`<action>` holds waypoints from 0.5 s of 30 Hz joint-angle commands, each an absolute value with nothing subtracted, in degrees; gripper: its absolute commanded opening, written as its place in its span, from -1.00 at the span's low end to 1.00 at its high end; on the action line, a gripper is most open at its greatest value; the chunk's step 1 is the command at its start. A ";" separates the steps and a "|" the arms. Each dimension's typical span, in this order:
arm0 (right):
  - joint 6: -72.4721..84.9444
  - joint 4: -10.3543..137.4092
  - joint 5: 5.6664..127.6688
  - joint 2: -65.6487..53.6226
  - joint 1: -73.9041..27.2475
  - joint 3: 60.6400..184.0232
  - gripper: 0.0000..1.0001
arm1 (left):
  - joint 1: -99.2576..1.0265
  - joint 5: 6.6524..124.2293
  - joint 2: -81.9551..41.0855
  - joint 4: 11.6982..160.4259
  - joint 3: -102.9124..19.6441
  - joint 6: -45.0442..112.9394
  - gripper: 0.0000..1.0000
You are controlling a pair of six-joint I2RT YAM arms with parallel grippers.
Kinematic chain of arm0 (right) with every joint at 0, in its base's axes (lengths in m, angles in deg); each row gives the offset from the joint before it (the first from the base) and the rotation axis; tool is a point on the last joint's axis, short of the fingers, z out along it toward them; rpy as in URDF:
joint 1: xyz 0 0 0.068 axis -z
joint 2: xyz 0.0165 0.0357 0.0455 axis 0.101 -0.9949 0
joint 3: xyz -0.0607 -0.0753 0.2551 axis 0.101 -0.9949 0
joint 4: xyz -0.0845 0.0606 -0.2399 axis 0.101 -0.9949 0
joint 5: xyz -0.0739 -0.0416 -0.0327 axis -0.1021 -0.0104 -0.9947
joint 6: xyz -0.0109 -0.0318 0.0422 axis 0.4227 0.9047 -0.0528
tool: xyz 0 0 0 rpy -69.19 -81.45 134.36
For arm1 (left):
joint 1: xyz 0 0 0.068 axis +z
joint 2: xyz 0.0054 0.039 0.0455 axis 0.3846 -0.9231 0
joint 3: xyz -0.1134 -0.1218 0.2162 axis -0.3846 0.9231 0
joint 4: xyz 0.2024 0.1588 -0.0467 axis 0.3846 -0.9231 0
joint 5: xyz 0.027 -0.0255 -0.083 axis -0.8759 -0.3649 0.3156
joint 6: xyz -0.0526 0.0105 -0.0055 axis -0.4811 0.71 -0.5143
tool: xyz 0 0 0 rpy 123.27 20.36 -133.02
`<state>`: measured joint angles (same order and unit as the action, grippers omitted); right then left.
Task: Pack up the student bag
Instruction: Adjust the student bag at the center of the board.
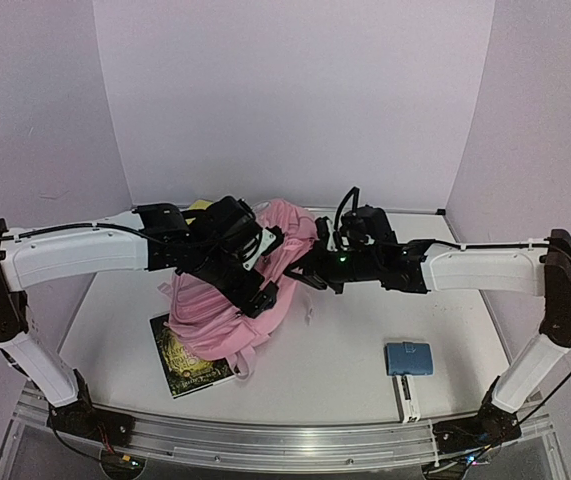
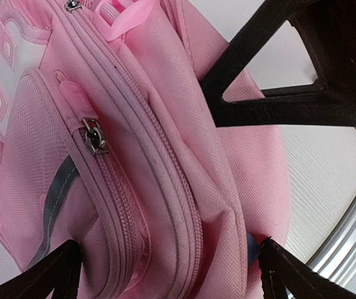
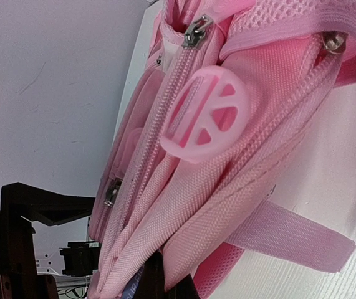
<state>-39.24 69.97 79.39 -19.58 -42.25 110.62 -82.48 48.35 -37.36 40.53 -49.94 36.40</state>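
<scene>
The pink student bag [image 1: 227, 312] lies slumped at the table's middle left. It fills the left wrist view [image 2: 165, 156] and the right wrist view [image 3: 227, 143]. My left gripper [image 1: 258, 290] is above the bag's right side. Its jaws are open wide [image 2: 174, 277] and straddle the zipped front pocket seams, with the fingertips [image 2: 290, 274] against the fabric. My right gripper [image 1: 311, 272] meets the bag's upper right edge. Its jaws [image 3: 159, 283] are shut on a fold of pink fabric by the zip, and the fabric partly hides its fingers.
A dark book with a gold cover design [image 1: 187, 368] lies partly under the bag's near left corner. A blue pouch [image 1: 410, 358] lies at the near right. Something yellow [image 1: 200, 205] peeks out behind the left arm. A loose pink strap [image 3: 290, 240] trails on the table.
</scene>
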 commanded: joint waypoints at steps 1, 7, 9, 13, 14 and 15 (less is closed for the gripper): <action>-37.82 78.46 80.00 -15.11 -42.65 113.63 -1.00 | -82.21 36.11 -36.93 42.40 -48.65 35.95 0.97; -37.49 77.18 82.01 -13.79 -43.49 111.59 -1.00 | -82.02 27.13 -40.62 39.36 -50.35 32.91 0.92; -37.33 76.31 82.25 -13.04 -43.92 110.49 -1.00 | -81.63 23.59 -41.87 37.52 -50.92 30.93 0.82; -37.32 74.39 81.16 -11.76 -44.63 107.73 -1.00 | -80.90 24.65 -41.28 39.36 -50.38 29.46 0.47; -37.60 74.14 80.61 -11.56 -44.67 106.93 -1.00 | -80.89 26.74 -40.73 40.64 -49.97 29.82 0.37; -38.06 73.84 79.88 -11.36 -44.70 105.98 -1.00 | -80.89 29.09 -39.92 42.31 -49.23 30.75 0.28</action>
